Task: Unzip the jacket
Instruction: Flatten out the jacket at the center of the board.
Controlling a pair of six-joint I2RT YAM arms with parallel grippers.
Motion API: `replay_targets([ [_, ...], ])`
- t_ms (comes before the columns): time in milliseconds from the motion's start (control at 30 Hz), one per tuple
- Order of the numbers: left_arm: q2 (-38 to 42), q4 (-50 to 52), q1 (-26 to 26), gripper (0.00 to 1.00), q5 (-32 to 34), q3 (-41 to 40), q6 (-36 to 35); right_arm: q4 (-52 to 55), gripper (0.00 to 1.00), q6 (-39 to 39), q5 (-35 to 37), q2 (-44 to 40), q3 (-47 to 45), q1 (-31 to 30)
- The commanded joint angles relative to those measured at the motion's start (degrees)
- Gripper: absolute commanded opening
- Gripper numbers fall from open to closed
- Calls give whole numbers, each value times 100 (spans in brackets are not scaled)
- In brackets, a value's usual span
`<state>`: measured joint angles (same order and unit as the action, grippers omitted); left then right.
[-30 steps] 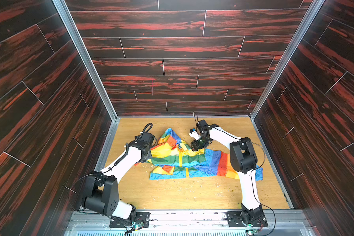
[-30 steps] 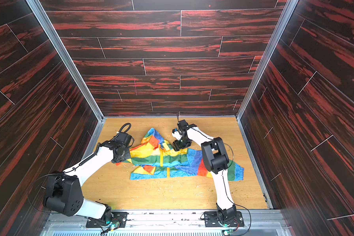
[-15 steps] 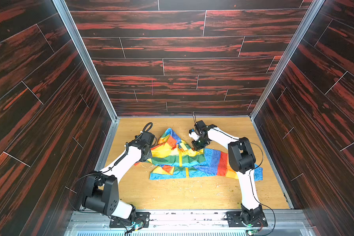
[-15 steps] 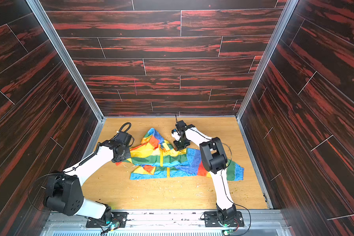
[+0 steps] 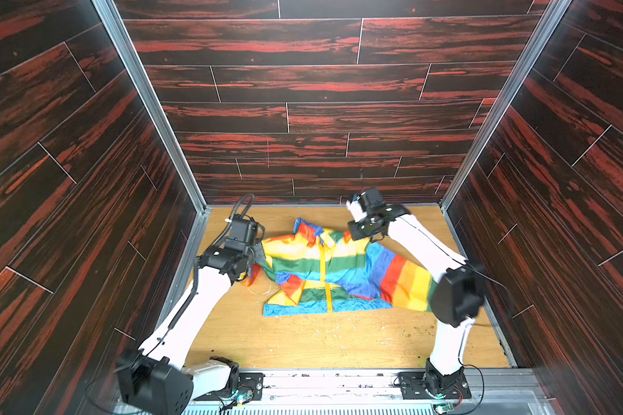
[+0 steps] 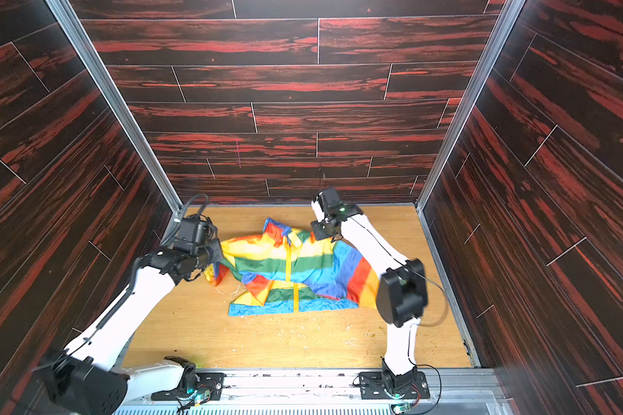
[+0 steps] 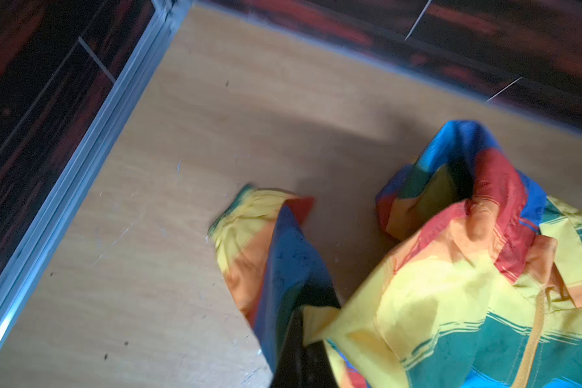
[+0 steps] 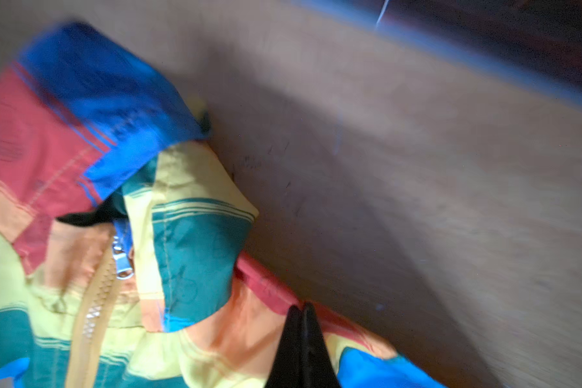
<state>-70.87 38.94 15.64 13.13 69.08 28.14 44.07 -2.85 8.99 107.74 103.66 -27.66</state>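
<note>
left gripper (image 7: pixel 298 349): clamped tight on the jacket (image 5: pixel 303 264), with cloth bunched up on both sides of my fingers
right gripper (image 8: pixel 302 332): pinched closed, tips sitting on the red shoulder edge, honestly can't tell if any cloth is caught in there
jacket: upper part lifted off the wooden table (image 5: pixel 303 341), lower part still resting on it, stretched between my two grippers
zipper (image 5: pixel 325 276): zipped up the front, silver pull (image 8: pixel 123 262) up at the collar, near my right gripper but not touching it

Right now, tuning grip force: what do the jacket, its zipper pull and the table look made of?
The jacket: thin woven synthetic, probably nylon; sharp creases, slight sheen. The zipper pull: silvery metal, glinting. The table: light wood-grain board, matte, scuffed.
</note>
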Motion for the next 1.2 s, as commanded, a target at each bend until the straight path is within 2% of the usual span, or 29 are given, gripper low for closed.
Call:
replay_targets([
  [0,143,-119,-35,0,-287,314,-255,-13,0,-150,339,-500,67,-26],
  [133,187,-203,-26,0,-621,775,-422,47,0,-206,400,-930,292,-26],
  [333,134,60,64,0,-1261,1996,-900,248,0,-176,566,-1521,945,-42],
  [600,375,570,751,0,-1404,3323,-1601,795,0,135,844,-2319,2020,-458],
  [767,592,900,984,0,-1545,3955,-1645,945,0,91,815,-2994,2174,-697],
  [1000,783,1109,1003,0,-2350,4776,-1464,1305,0,-17,256,-3617,2676,-759],
  [1167,582,1285,1008,0,-2124,5407,-1564,1363,0,111,500,-3593,3022,-760],
])
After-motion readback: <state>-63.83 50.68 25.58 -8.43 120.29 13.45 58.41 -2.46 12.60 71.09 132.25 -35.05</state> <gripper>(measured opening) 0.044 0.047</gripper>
